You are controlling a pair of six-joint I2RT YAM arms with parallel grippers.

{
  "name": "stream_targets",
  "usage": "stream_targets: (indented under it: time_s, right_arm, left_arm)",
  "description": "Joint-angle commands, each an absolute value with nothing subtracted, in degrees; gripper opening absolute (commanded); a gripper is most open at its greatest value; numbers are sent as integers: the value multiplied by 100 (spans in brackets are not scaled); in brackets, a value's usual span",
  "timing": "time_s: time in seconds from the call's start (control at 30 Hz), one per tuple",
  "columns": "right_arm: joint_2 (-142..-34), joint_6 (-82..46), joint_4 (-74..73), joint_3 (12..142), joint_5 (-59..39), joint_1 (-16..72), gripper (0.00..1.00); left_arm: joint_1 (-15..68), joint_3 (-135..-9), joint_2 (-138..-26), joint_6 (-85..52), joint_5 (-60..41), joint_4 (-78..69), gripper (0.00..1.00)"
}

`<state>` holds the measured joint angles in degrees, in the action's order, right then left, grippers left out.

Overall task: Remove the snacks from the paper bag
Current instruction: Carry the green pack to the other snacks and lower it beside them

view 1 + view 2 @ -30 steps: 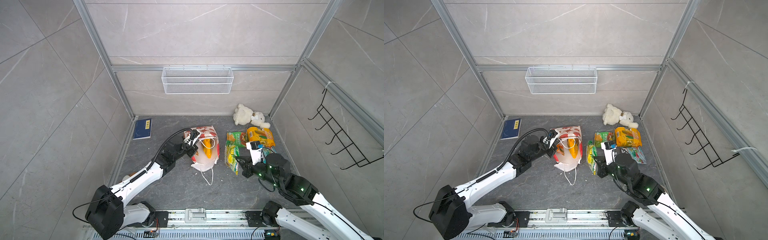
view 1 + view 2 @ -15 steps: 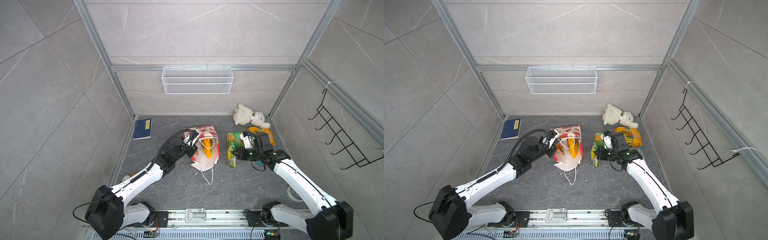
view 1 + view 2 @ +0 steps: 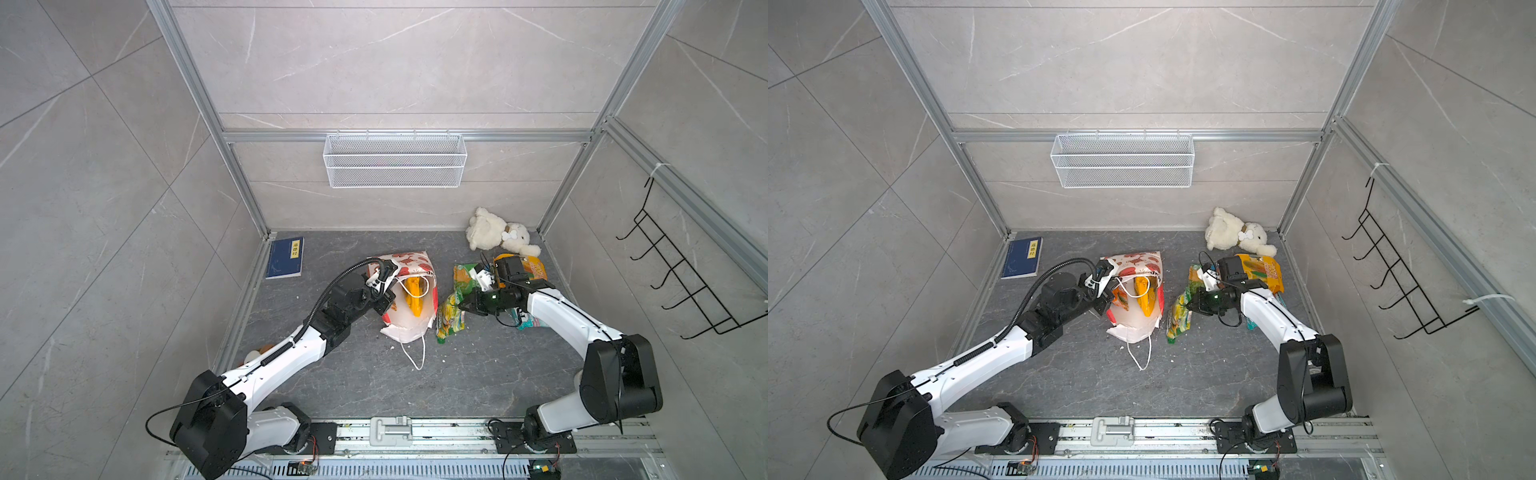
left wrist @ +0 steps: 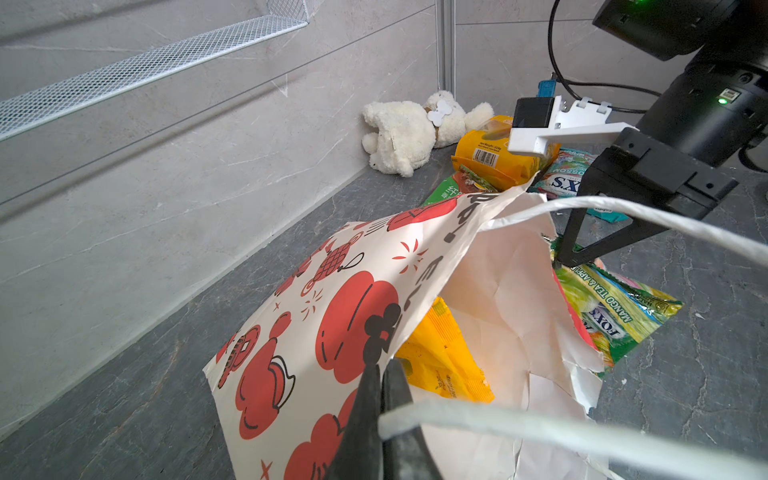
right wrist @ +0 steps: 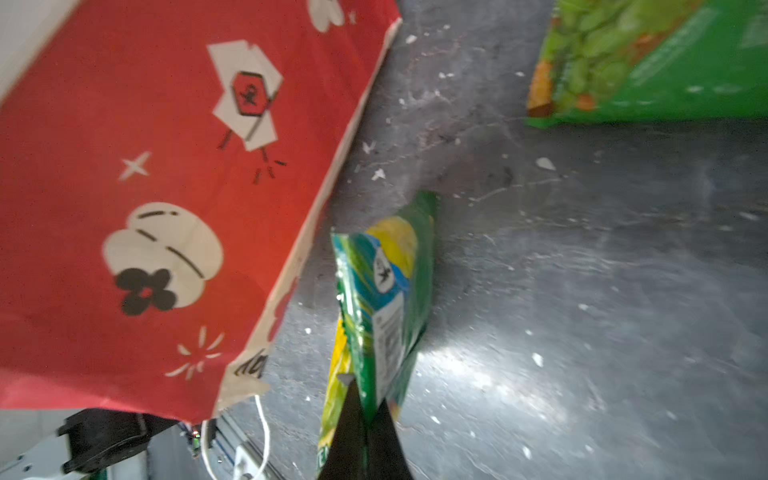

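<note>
**A:** Jaws: on the left gripper (image 4: 380,376) they are closed flat on the printed rim of the paper bag (image 4: 332,316), propping the mouth open. On the right gripper (image 5: 365,399) they are pinched tight on the end seam of a green-and-yellow FOX'S packet (image 5: 386,291).

**B:** Noted. In a top view we place that packet (image 3: 451,318) just right of the bag, right of frame centre, outside it. Long axis?

**A:** It runs from the jaws toward the lower frame edge, tilted slightly left. We cannot tell whether its low end touches the floor (image 3: 478,374).

**B:** Handling?

**A:** We judge it light, with slick, crinkly film and loose contents, so it may swing. The flat seam is the firm spot, and we have it there.

**B:** Anything left inside?

**A:** We see one yellow-orange packet (image 3: 413,297) at frame centre, lengthwise up-down along the bag. We would pinch its seam nearest the mouth.

**B:** And the bag?

**A:** Thin, creased paper that tears easily, we reckon. Go gently on that rim.
</note>
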<state>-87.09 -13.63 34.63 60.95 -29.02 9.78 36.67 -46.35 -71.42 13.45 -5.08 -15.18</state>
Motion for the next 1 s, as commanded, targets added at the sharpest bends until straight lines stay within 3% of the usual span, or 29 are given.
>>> stream_targets:
  time_s: [0.0,0.27,0.67,0.97]
  right_arm:
    - [-8914,-918,4602,6572,-1467,982,0]
    - [-9552,-896,5255,7177,-124,980,1]
    - [-10293,-746,5651,7905,811,984,2]
    - [-10552,-859,5966,8382,1376,980,11]
  left_arm:
    - [3640,-4671,-7046,1301,-469,-1711,0]
    - [3639,-4670,-7078,1301,-508,-1714,0]
    - [3643,-4624,-7065,1302,-526,-1713,0]
    - [3642,-4596,-7031,1275,-549,-1753,0]
